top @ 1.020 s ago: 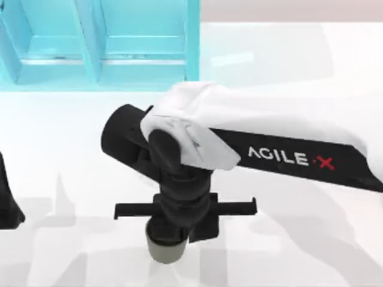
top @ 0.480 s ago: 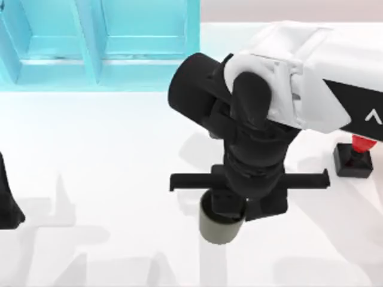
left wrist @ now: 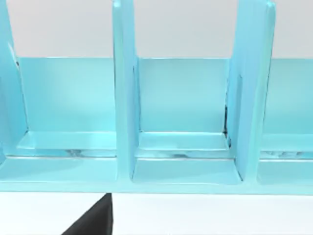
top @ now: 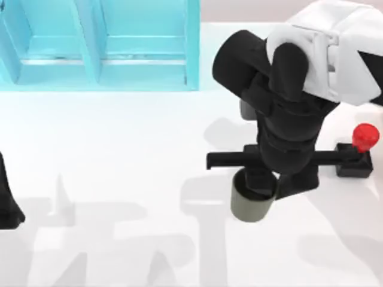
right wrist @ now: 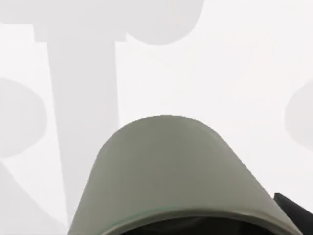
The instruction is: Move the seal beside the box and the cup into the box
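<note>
Now, from above, the right gripper [top: 258, 190] holds the cup [top: 252, 203] in its fingers over the bench [top: 119, 179]; the box [top: 99, 45] lies far left, the seal [top: 358, 152] just right. The left wrist faces the box [left wrist: 181, 122]. The right wrist sees the cup [right wrist: 171, 171].

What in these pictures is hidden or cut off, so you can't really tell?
- Top view: the right gripper sits over the cup, hiding its mouth and the grip.
- Top view: the gripper's crossbar crosses the seal, hiding part of its base.
- Top view: the box is cut off by the edges.
- Right wrist view: the cup's lower part is cut off.
</note>
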Robot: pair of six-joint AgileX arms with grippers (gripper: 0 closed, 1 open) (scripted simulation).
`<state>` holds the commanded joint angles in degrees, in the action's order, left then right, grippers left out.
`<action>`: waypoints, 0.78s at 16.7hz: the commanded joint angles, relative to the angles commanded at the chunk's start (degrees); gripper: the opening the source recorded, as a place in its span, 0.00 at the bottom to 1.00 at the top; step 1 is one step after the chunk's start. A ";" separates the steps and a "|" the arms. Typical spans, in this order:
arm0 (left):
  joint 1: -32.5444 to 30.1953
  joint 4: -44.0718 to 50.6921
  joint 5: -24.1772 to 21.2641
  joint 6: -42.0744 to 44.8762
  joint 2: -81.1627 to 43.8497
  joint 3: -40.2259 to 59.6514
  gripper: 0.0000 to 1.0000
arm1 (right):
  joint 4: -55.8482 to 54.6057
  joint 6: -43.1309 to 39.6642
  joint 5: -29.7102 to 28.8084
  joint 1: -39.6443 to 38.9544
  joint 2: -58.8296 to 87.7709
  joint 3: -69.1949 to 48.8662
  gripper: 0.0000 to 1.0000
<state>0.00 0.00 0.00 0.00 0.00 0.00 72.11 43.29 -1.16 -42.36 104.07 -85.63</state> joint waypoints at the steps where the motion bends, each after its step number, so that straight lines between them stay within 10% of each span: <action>1: 0.00 0.00 0.00 0.00 0.00 0.00 1.00 | -0.21 -3.05 -0.39 3.21 -0.67 0.81 0.00; 13: 0.00 0.00 0.00 0.00 0.00 0.00 1.00 | -5.19 -56.28 -3.05 56.70 -12.27 13.33 0.00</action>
<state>0.00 0.00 0.00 0.00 0.00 0.00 66.92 -12.99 -4.21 14.33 91.80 -72.30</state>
